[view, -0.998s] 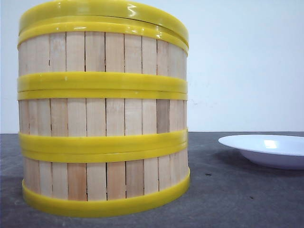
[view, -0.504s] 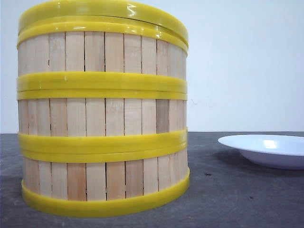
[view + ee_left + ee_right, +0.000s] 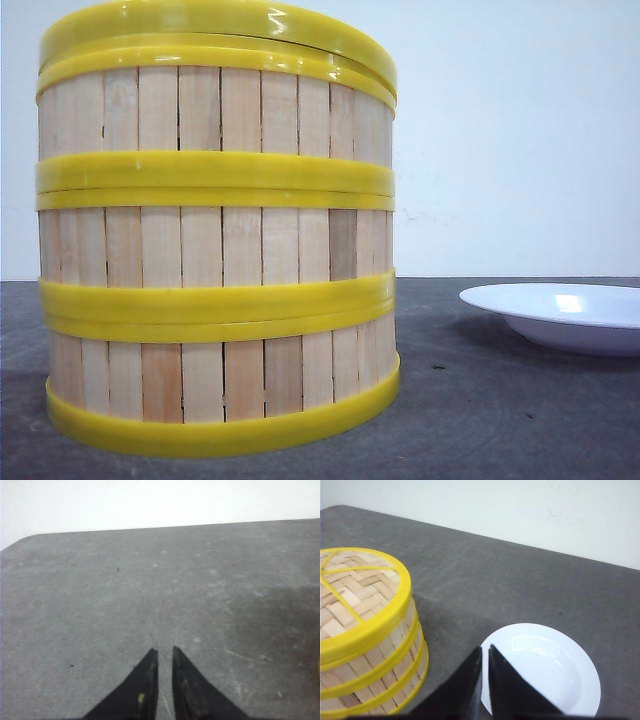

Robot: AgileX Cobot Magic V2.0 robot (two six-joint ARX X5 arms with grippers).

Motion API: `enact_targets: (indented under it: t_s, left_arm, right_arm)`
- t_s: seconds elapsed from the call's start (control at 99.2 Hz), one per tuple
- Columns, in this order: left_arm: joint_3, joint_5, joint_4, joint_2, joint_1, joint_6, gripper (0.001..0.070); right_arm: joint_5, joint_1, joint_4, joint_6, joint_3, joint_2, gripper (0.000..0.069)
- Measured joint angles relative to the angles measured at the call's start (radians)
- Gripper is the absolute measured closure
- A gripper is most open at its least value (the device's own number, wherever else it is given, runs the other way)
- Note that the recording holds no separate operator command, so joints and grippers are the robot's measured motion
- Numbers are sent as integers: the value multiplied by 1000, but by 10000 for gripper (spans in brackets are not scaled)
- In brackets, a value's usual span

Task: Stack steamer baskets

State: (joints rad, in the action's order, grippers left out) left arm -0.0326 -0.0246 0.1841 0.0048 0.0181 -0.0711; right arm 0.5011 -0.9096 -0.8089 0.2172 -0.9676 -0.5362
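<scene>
In the front view, three round steamer baskets with pale vertical wooden slats and yellow plastic rims (image 3: 215, 250) are standing stacked one on another at the left of the dark grey desk (image 3: 500, 420), close to the camera. A flat yellow-rimmed lid (image 3: 215, 25) is sitting on top of the stack, its rim tilting slightly down toward the right. A white shallow plate (image 3: 560, 315) is lying on the desk to the right of the stack, well apart from it and partly cut off by the picture's edge. Neither arm is showing in this view.

In the left wrist view, the left gripper (image 3: 164, 652) is hanging above bare grey desk surface. Its two black fingers (image 3: 145, 680) are sitting almost together, with only a thin slit between the tips, and they are holding nothing.

In the right wrist view, the right gripper (image 3: 485, 652) is hovering over the near edge of the white plate (image 3: 555, 670). Its black fingers (image 3: 507, 685) are likewise nearly closed, a narrow gap showing between them, and they are gripping nothing. The stack of baskets (image 3: 370, 670) is standing beside the plate, not touching it, and the lid's woven pale strips (image 3: 350, 590) are showing from above inside the yellow rim.
</scene>
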Motion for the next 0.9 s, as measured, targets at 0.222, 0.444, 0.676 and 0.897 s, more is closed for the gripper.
enact_targets:
  t_s: [0.222,0.444,0.676,0.897]
  left_arm:
    - [0,0,0,0,0,0,685]
    - [0,0,0,0,0,0,685]
    - [0,0,0,0,0,0,685]
    - [0,0,0,0,0,0,685]
  right_arm:
    - [0,0,0,0,0,0,675]
    - [0,0,0,0,0,0,675]
    - [0,0,0,0,0,0,675]
    - [0,0,15,0,0,0,675]
